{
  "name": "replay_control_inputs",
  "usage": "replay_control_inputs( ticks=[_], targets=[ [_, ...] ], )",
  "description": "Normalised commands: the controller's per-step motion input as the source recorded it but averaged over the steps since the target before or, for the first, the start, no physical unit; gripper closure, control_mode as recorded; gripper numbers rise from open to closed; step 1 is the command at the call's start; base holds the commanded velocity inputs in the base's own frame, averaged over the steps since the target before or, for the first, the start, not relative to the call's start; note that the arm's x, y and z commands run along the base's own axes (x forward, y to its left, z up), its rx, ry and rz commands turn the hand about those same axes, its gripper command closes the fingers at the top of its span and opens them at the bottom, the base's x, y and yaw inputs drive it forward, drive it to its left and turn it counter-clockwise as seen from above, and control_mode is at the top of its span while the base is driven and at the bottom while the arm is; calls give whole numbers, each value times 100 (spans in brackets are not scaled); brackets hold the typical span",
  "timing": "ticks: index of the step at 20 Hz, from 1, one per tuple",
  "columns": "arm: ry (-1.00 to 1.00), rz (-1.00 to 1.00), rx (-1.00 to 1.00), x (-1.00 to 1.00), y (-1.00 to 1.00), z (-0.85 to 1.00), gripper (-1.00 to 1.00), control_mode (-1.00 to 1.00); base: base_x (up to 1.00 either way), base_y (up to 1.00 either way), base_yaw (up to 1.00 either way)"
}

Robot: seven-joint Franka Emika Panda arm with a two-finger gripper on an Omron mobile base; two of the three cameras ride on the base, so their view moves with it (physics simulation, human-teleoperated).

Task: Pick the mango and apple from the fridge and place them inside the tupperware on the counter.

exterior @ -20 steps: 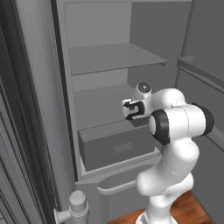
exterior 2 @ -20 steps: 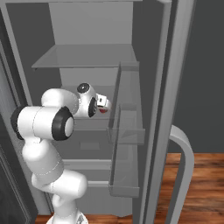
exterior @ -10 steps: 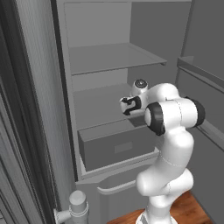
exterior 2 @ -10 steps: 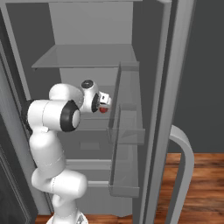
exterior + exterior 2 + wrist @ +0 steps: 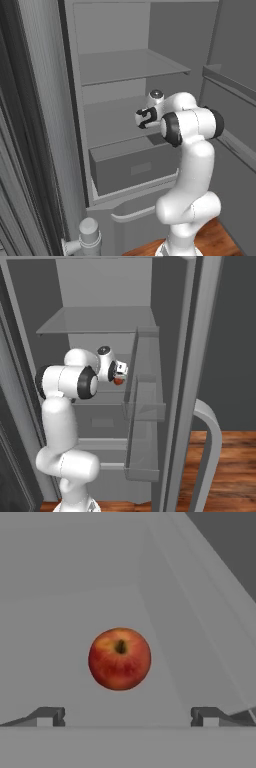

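Red, round apple on smooth grey shelf.

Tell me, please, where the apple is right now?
The apple sits on a fridge shelf, centred in the hand view just ahead of the open claw; the right base view shows it beside the door bins.

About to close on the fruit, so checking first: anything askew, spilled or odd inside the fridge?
Nothing stands out. The apple sits whole on the fridge shelf, stem toward the camera, centred ahead of the open gripper. Shelves and drawer look level and intact.
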Motion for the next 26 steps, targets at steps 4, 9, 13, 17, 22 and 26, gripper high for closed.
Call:
replay_control_inputs(
  ticks=[4, 9, 13, 17, 22, 26],
  targets=[
    [6, 0, 0, 35, 0, -23, -100, -100, 0, 0, 0],
    [5, 0, 0, 35, 0, -25, -100, -100, 0, 0, 0],
    [4, 0, 0, 34, 0, -24, -100, -100, 0, 0, 0],
    [5, 0, 0, 24, 0, -26, -100, -100, 0, 0, 0],
    [6, 0, 0, 2, 0, -32, -100, -100, 0, 0, 0],
    [6, 0, 0, 0, 0, -36, -100, -100, 0, 0, 0]
  ],
)
